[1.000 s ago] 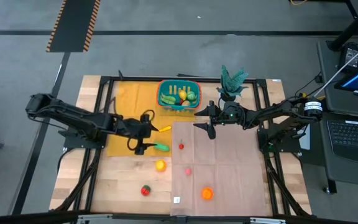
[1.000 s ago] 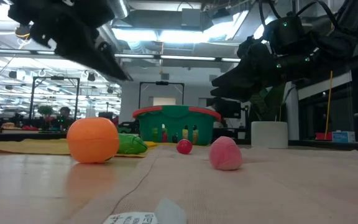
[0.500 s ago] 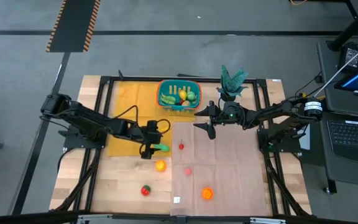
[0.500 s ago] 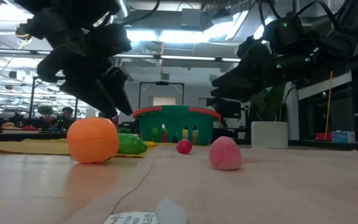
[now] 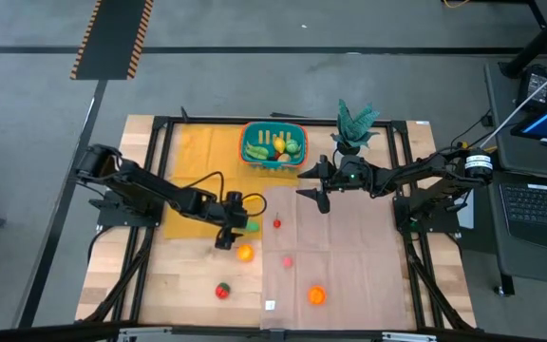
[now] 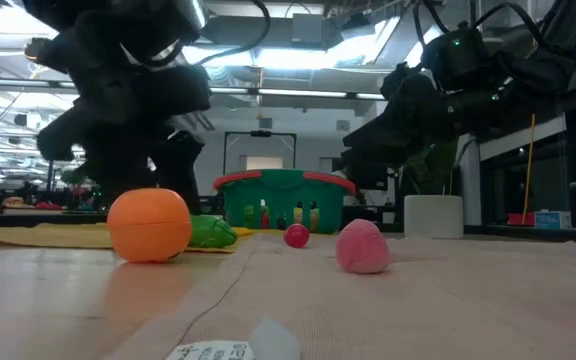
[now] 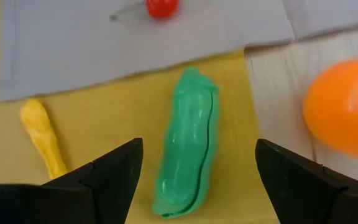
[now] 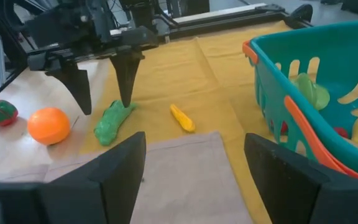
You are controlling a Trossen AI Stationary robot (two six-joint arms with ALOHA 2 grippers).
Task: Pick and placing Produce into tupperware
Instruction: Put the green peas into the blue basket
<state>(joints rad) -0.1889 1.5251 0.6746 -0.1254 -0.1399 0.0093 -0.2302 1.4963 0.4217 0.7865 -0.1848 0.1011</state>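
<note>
- While its fingers stand apart, left gripper (image 7: 194,180) hovers astride green pea pod (image 7: 187,143), seemingly not touching.
- Right gripper (image 5: 317,195), open, waits near teal basket (image 5: 254,157).

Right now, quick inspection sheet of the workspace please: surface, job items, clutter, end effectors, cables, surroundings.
Surface: wooden table with a yellow cloth and a grey cloth.
Job's things: basket already holds several pieces; green pod, small yellow piece, orange fruit, small red ball, pink piece, red-and-green piece and a second orange piece lie loose.
Clutter: potted plant; white tag.
End effectors: left end effector open, low over the green pod, not gripping; right end effector open, empty, beside the basket.
Cables: black cable loops over the left arm.
Surroundings: laptop off the table's right side.
</note>
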